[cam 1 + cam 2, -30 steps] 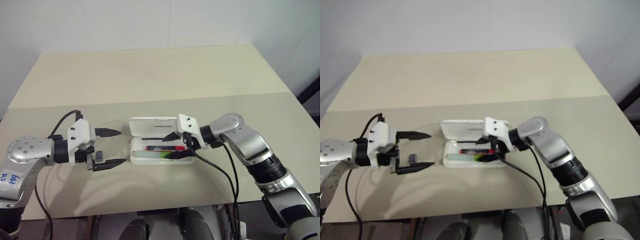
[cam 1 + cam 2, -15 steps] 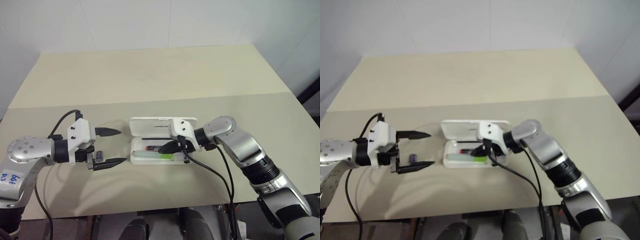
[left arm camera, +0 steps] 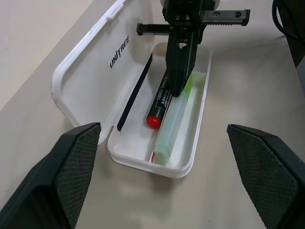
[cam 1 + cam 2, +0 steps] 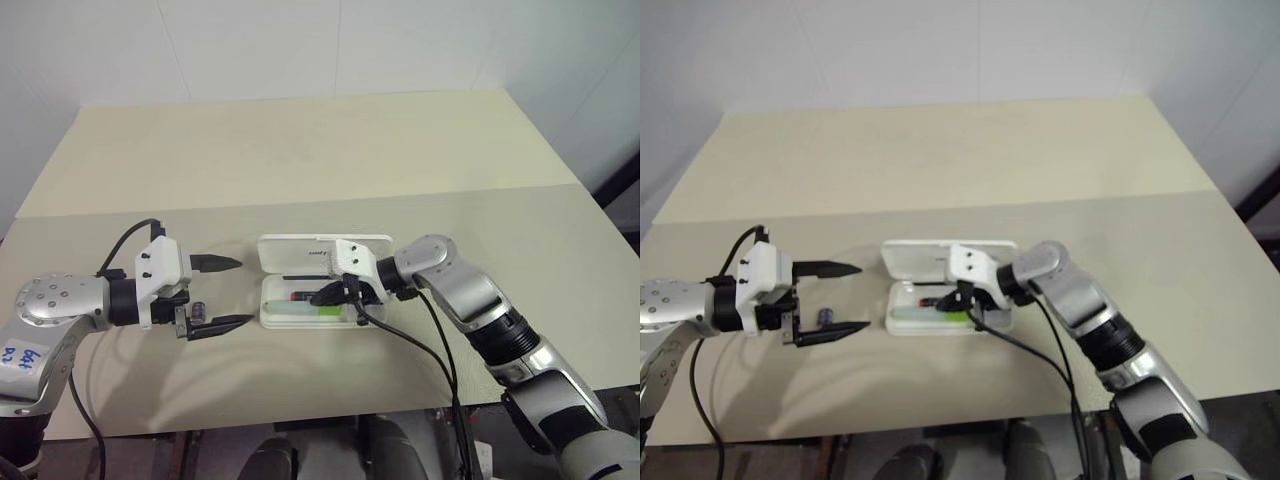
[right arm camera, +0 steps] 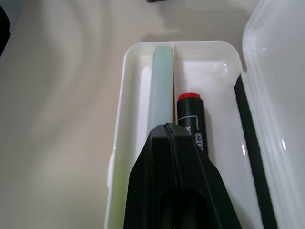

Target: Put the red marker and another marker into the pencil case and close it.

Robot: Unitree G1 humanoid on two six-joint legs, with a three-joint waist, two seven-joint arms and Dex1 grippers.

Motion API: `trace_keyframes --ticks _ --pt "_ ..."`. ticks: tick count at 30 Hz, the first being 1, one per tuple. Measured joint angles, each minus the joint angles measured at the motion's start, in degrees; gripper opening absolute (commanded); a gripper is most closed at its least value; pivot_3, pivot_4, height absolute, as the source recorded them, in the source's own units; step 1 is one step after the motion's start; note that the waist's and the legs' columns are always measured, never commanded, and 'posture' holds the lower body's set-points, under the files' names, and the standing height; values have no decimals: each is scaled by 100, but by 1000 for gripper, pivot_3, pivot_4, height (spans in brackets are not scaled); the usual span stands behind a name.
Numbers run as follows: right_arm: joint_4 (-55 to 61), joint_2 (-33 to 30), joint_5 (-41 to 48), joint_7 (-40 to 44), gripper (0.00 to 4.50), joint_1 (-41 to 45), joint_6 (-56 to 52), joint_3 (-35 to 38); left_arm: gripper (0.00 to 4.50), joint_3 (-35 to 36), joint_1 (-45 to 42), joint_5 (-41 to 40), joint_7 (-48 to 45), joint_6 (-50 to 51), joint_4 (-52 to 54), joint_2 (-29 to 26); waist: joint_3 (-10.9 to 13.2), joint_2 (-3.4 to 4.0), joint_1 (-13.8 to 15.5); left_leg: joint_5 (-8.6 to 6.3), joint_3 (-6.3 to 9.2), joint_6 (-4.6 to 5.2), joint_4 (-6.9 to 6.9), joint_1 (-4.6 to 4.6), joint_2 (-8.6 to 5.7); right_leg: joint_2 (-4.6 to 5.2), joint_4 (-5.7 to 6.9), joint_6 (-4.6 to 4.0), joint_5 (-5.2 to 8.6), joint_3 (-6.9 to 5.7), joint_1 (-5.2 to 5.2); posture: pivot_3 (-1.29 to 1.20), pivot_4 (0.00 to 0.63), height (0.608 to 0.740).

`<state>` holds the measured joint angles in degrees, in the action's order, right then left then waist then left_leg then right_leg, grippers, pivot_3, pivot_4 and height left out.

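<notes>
Both markers lie in the open pencil case [image 4: 300,262]; my right gripper [image 3: 177,90] is pinched closed over them.

On the desk [image 4: 300,150], near its front edge and about midway along it, I see the case with its lid folded back toward the far edge. The red marker [image 3: 159,102] and the lime-green highlighter [image 3: 174,126] lie side by side in the tray, touching. My right gripper's fingers are pressed together, empty, tips down between the two. My left gripper [image 4: 225,293] hangs beside the case's left end, fingers spread wide, holding nothing. A small dark cylinder [image 4: 199,312] lies on the desk near its lower finger.
</notes>
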<state>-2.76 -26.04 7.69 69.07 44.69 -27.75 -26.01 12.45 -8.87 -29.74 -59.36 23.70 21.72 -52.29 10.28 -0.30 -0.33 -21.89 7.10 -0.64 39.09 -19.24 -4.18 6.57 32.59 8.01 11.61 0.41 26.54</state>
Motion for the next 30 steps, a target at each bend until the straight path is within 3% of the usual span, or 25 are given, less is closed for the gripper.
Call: trace_keyframes --ticks 18,30 --pt "-81 -12 2 59 8 -2 108 1 4500 -6 -64 0 43 0 1 13 0 0 1 0 0 0 0 1 0 0 1 -1 0 0 0 0 150 740" --pt "174 -201 29 520 8 -164 -109 -135 4500 -6 -96 0 45 1 0 13 -1 -1 4 0 0 0 0 1 0 0 1 -1 0 0 1 0 150 740"
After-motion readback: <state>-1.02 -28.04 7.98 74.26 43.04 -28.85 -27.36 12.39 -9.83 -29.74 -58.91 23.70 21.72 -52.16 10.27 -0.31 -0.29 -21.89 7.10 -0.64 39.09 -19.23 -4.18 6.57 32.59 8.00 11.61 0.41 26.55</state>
